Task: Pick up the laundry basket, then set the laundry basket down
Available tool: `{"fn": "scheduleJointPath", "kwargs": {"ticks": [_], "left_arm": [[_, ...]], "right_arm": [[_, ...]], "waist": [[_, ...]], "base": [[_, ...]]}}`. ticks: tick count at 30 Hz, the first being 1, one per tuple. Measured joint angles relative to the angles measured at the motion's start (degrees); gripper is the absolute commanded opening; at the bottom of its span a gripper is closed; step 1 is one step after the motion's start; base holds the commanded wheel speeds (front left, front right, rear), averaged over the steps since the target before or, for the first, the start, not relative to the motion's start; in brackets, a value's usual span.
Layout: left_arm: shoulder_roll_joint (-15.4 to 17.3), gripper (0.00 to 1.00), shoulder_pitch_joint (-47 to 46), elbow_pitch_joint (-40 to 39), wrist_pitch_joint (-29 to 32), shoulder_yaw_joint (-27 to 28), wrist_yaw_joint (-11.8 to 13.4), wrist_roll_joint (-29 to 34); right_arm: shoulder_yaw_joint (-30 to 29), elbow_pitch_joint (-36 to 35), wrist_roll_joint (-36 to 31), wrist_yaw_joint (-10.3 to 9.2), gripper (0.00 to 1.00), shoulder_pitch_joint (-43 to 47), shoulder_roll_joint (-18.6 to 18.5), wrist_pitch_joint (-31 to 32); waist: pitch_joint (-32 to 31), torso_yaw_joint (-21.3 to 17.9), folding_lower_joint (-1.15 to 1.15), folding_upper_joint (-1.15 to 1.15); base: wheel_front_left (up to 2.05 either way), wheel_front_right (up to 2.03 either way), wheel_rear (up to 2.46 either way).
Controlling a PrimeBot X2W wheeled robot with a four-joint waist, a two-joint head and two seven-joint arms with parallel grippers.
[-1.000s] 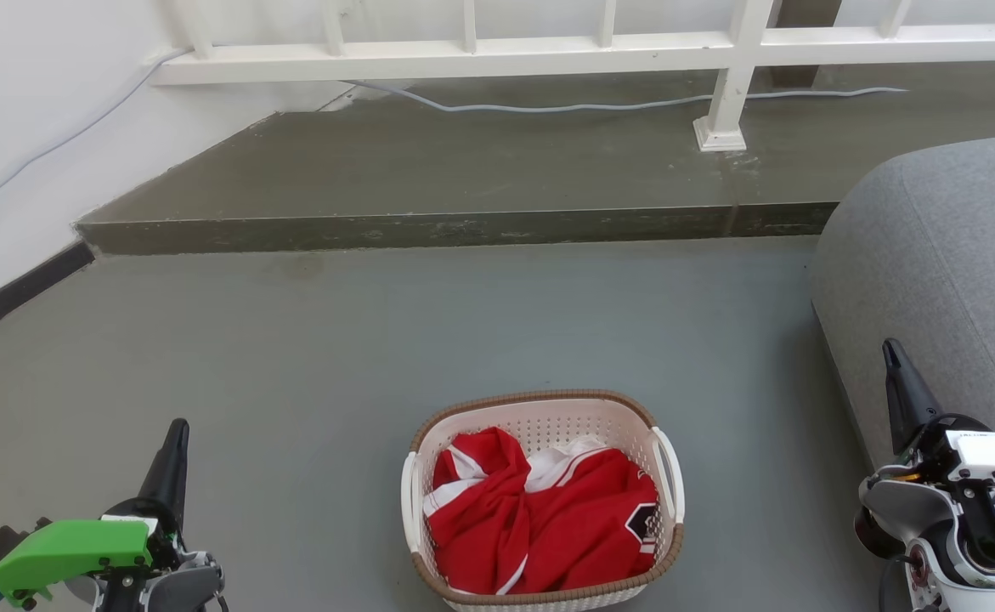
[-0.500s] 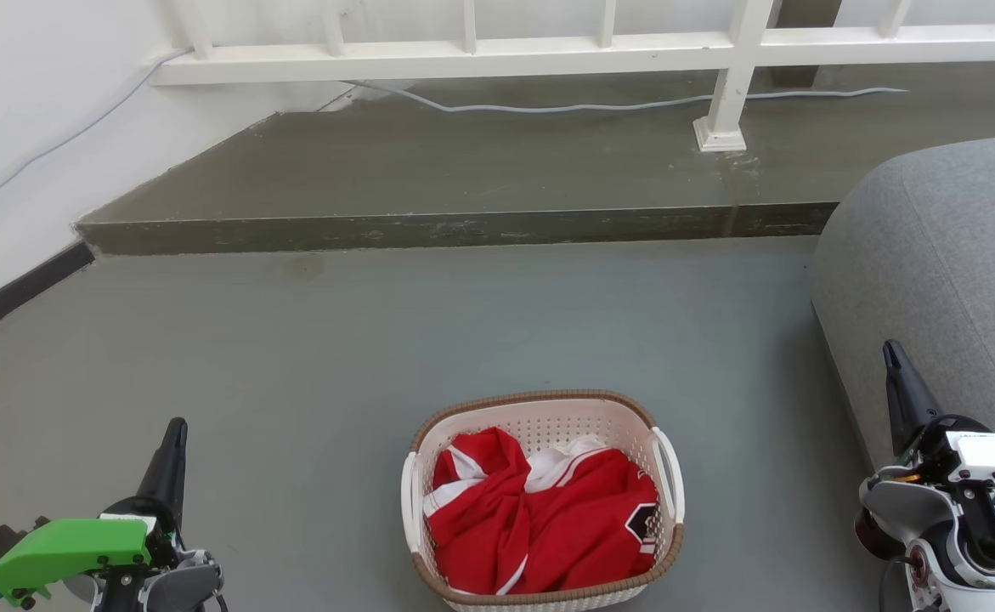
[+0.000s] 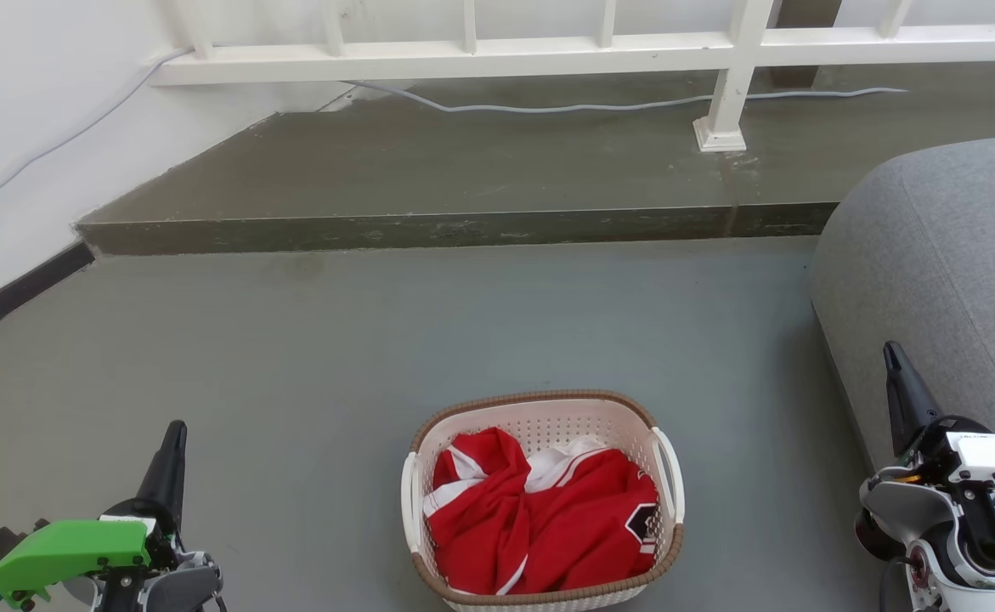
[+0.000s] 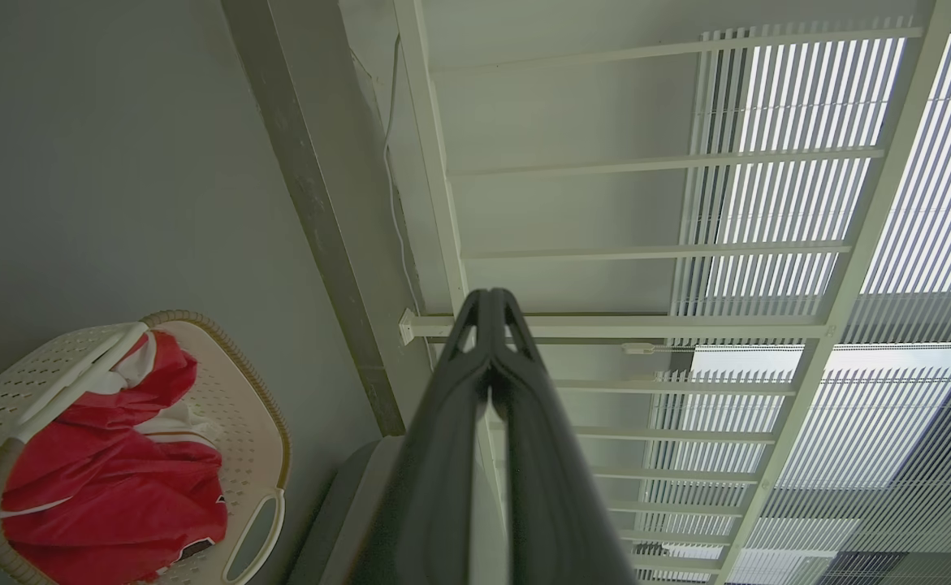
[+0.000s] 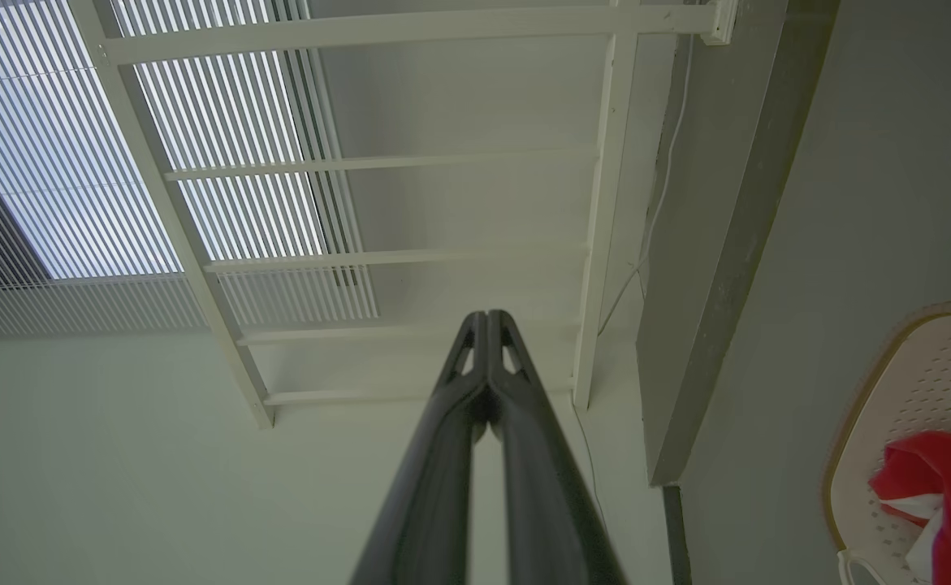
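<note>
Here the laundry basket (image 3: pixel 548 422) stands on the grey floor (image 3: pixel 336 357) between the two hands, well apart from each: to the right of the left hand (image 3: pixel 176 429) and to the left of the right hand (image 3: pixel 890 348). Both hands are clenched, the two dark fingers of each pressed together at the tips, and they grasp nothing. Inside the laundry basket lies a crumpled red garment (image 3: pixel 539 527). Just beside the right hand, on its right, is a grey cushioned seat (image 3: pixel 939 255).
</note>
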Motion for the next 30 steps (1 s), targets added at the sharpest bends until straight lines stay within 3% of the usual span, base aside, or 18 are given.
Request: {"fn": "scheduleJointPath", "kwargs": {"ticks": [30], "left_arm": [[-0.02,0.00,-0.09,0.51,0.04,0.20,-0.23,0.01]], "right_arm": [[-0.11,0.27,0.00,0.01,0.00,-0.03,0.13,0.01]], "waist": [[-0.01,0.00,0.00,0.00]], "base": [[0.00,0.00,0.00]]}}
